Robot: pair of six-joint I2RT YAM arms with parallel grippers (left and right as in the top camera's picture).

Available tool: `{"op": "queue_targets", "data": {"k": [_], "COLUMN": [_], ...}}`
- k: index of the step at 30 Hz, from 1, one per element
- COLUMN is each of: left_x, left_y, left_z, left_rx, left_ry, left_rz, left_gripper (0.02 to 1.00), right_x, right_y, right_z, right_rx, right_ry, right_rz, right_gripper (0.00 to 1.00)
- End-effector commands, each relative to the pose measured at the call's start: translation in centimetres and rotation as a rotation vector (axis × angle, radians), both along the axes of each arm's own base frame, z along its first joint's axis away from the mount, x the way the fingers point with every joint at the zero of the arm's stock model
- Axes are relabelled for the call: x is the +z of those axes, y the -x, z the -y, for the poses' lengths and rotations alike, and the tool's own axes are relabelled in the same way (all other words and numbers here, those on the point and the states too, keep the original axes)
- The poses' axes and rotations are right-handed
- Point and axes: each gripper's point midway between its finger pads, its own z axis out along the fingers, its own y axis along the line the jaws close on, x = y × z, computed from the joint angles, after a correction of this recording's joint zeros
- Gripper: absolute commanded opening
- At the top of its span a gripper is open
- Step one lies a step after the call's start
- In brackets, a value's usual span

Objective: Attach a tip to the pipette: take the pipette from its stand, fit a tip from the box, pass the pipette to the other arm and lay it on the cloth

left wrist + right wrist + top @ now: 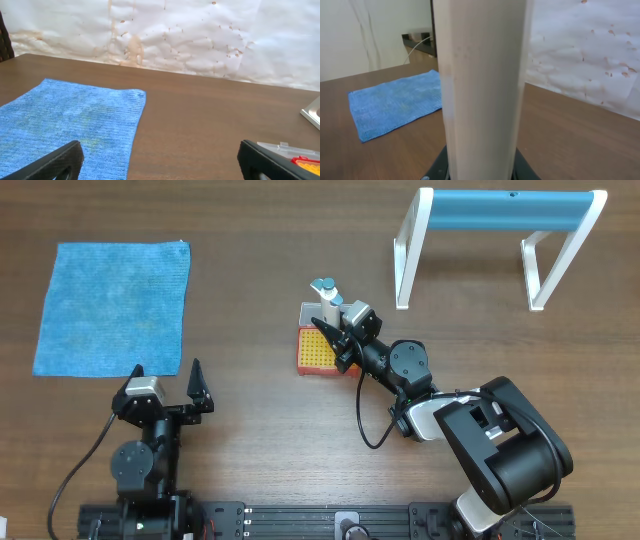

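The right pincer (336, 336) clasps the pipette (327, 298) at the tip box (311, 354) — the left pincer (166, 371) gapes wide beside the cloth (110, 305).

Top camera straight down over whole bench (270, 240). Left wrist camera low, facing wall (200, 40). Right wrist camera tight against pipette (485, 85). All share the cloth (115, 310).

brown wood-grain tabletop (260, 240), plain, same surface all the way across | crinkly white paper-like sheet (200, 35) standing along the far edge, peppered with little brown spots | bigger tan stain (134, 52) low on that sheet | dark boxy something (417, 42) off in the back corner, pale cable beside it, can't tell what
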Motion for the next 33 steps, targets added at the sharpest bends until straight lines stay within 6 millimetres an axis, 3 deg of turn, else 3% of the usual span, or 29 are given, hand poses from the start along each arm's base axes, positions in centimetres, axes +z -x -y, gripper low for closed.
{"op": "queue_targets", "data": {"k": [1,6,21,26,33], "left_x": [-0.1,-0.1,-0.1,-0.1,-0.1], "left_y": [0.0,0.0,0.0,0.0,0.0], "left_z": [0.2,0.2,0.2,0.2,0.2], "left_rx": [-0.012,-0.012,-0.012,-0.012,-0.012], "left_ry": [-0.013,-0.013,-0.013,-0.013,-0.013], "left_rz": [-0.001,-0.001,-0.001,-0.001,-0.001], "left_gripper": [0.996,0.996,0.998,0.996,0.996], "right_x": [-0.9,-1.0,-5.0,-2.9,5.7], "right_y": [0.4,0.4,1.5,1.1,1.2], "right_z": [-0.2,-0.2,0.3,0.2,-1.4], "right_rx": [0.019,0.019,0.02,0.02,0.114], "right_ry": [0.021,0.023,0.079,0.037,-0.045], "right_rz": [-0.021,-0.024,-0.133,-0.05,0.127], "right_gripper": [0.08,0.077,0.08,0.08,0.08]}}
